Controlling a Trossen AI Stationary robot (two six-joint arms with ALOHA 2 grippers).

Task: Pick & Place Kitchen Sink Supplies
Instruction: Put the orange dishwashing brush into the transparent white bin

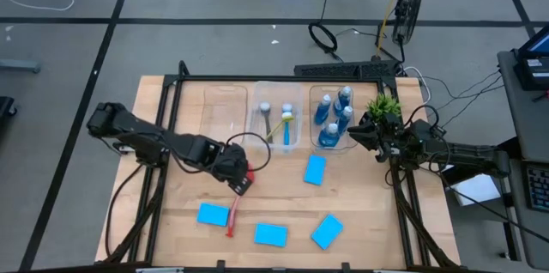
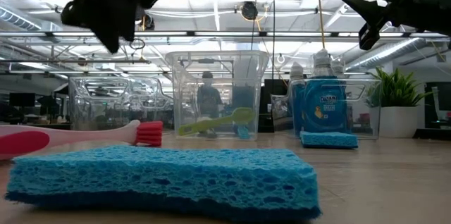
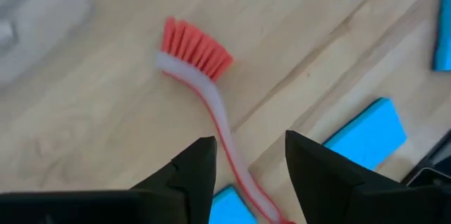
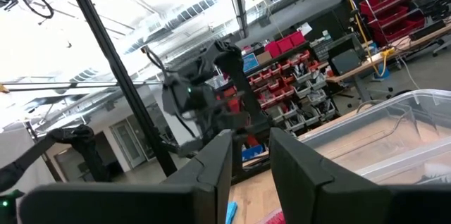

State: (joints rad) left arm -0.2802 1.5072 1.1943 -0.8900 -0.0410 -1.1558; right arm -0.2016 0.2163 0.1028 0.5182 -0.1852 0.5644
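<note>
A red brush (image 3: pixel 208 83) with a white and red handle lies flat on the wooden table (image 1: pixel 360 213), bristle head toward the bins. My left gripper (image 3: pixel 250 157) hovers open above its handle, pointing steeply down, one finger on either side and clear of it; in the high view the left gripper (image 1: pixel 242 178) is left of centre. Several blue sponges lie flat on the table: (image 1: pixel 213 214), (image 1: pixel 270 234), (image 1: pixel 326 231). Blue bottles (image 1: pixel 333 114) stand in the right bin. My right gripper (image 1: pixel 364 131) waits open, raised near the plant.
Three clear bins stand in a row at the back: a left bin (image 1: pixel 225 110), a middle bin (image 1: pixel 274 140) holding brushes, one of them yellow-green (image 2: pixel 218 120), and a right bin (image 1: pixel 319 136). A potted plant (image 1: pixel 383 104) stands at the back right.
</note>
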